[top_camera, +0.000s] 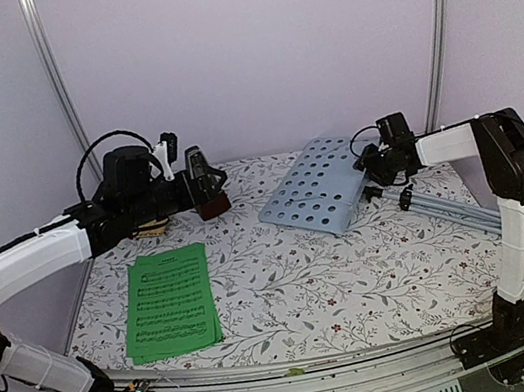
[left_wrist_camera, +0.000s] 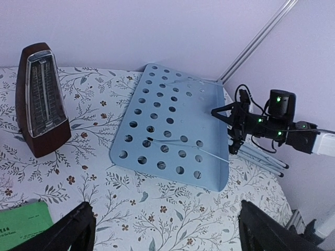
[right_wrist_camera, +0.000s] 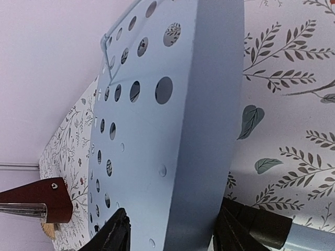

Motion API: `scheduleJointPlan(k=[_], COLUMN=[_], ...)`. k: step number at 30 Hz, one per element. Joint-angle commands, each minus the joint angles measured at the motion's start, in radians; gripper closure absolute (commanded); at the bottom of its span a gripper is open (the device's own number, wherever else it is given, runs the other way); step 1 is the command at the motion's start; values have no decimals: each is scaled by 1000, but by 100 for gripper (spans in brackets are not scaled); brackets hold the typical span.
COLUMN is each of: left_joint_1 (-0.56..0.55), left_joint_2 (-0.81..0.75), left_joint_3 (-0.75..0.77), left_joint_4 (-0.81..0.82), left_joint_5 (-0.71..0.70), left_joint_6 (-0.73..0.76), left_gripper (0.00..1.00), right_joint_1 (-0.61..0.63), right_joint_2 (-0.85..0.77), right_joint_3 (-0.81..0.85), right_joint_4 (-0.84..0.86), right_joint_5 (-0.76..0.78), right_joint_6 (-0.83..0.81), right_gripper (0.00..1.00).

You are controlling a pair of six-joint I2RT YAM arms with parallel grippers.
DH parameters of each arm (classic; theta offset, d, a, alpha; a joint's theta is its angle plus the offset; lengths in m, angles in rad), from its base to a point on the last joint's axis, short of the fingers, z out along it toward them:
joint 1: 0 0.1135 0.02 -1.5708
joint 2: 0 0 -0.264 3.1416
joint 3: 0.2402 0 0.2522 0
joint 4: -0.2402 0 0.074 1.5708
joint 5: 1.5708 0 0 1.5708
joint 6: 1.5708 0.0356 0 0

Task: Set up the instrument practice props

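Music stand (top_camera: 316, 186) lies at the back right of the floral table (top_camera: 358, 280), tray tilted, tripod legs (top_camera: 446, 204) pointing toward the right edge; right gripper (top_camera: 372, 172) straddles the tray's rim, whether clamped I cannot tell; left gripper (top_camera: 201, 181) gapes wide and empty beside the upright metronome (top_camera: 213, 205) near the lilac back wall (top_camera: 246, 46); booklet (top_camera: 169, 302) lies flat front left; bare cloth spreads front centre.
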Motion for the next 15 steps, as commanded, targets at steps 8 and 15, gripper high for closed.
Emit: scheduleJointPlan(k=[8, 15], left_joint_1=[-12, -12], left_joint_2=[-69, -146], left_joint_3=[-105, -248], left_joint_4=[163, 301], left_joint_5=[77, 95], left_joint_6=[-66, -137], left_gripper=[5, 5], right_joint_1=[-22, -30], right_joint_2=[48, 6], right_joint_3=[-60, -90], right_joint_4=[205, 315], right_joint_5=[-221, -365], right_joint_6=[122, 236], right_gripper=[58, 86])
